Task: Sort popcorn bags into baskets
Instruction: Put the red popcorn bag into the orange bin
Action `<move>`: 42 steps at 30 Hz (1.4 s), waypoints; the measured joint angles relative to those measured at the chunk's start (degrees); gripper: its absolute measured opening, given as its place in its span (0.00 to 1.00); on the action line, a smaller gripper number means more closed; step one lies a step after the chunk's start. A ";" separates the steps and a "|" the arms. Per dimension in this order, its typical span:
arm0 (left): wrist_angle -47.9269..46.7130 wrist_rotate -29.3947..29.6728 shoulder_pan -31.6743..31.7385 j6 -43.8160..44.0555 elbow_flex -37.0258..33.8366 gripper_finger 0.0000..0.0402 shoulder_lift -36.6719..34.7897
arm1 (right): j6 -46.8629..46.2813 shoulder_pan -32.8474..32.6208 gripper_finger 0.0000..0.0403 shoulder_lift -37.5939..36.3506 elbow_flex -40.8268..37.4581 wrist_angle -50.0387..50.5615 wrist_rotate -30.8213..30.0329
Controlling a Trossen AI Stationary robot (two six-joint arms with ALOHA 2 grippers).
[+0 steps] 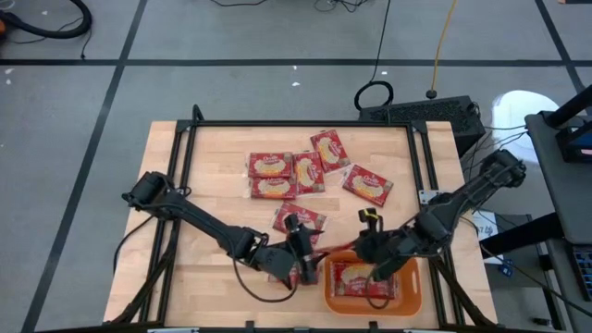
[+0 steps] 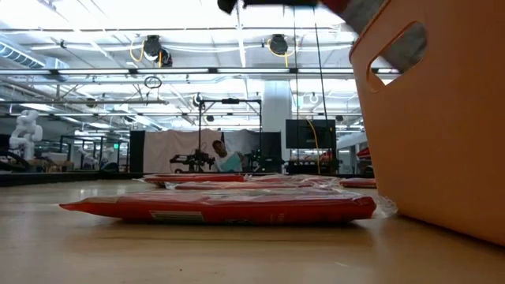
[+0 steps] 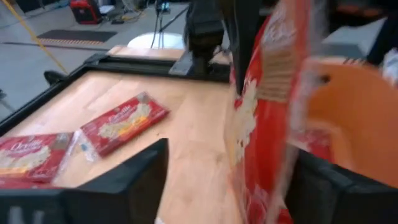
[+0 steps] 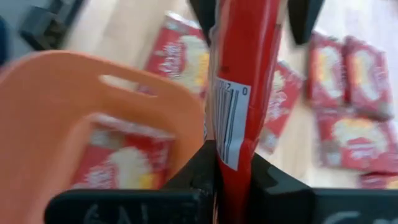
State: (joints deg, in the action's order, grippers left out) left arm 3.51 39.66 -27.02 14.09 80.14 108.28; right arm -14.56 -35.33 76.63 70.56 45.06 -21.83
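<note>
Popcorn bag (image 4: pixel 239 93) upright in right tool (image 4: pixel 233 171)

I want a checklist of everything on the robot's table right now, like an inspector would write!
Surface: wooden table, bare patches between packets.
Job's things: orange basket at the near edge with a popcorn bag lying inside; more popcorn bags loose mid-table; one held bag is on edge in the air beside the basket.
Clutter: nothing seen.
Grippers: right gripper shut on the held bag; left gripper open around the same bag.
Cables: a cable runs along the left arm; a looped cord lies on the floor.
Surroundings: grey floor, a person far behind the table.
</note>
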 joint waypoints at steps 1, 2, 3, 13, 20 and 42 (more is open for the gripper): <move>0.00 0.13 -0.52 0.08 0.02 0.73 -0.54 | -1.26 -0.60 0.06 -0.57 0.01 0.67 0.87; -0.37 0.58 -1.09 0.10 0.02 0.76 -0.96 | -2.66 -1.28 0.05 -1.11 0.01 1.49 1.47; -0.24 1.03 -1.53 0.11 0.02 0.78 -1.06 | -4.21 -2.02 0.05 -1.58 0.01 2.44 2.38; -4.47 5.60 -3.99 4.81 0.02 0.73 -1.00 | -22.51 -8.61 0.04 -1.38 7.93 18.28 4.13; -11.65 8.97 -3.49 13.93 0.02 0.62 -0.49 | -31.16 -12.91 0.04 1.82 8.53 18.18 4.22; -16.99 6.88 -1.17 19.29 0.00 0.42 0.20 | -35.72 -13.75 0.05 18.90 8.53 23.35 3.95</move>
State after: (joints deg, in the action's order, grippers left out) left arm -13.47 46.54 -28.18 33.39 80.14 108.49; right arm -50.28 -49.08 95.52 79.09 68.41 -17.88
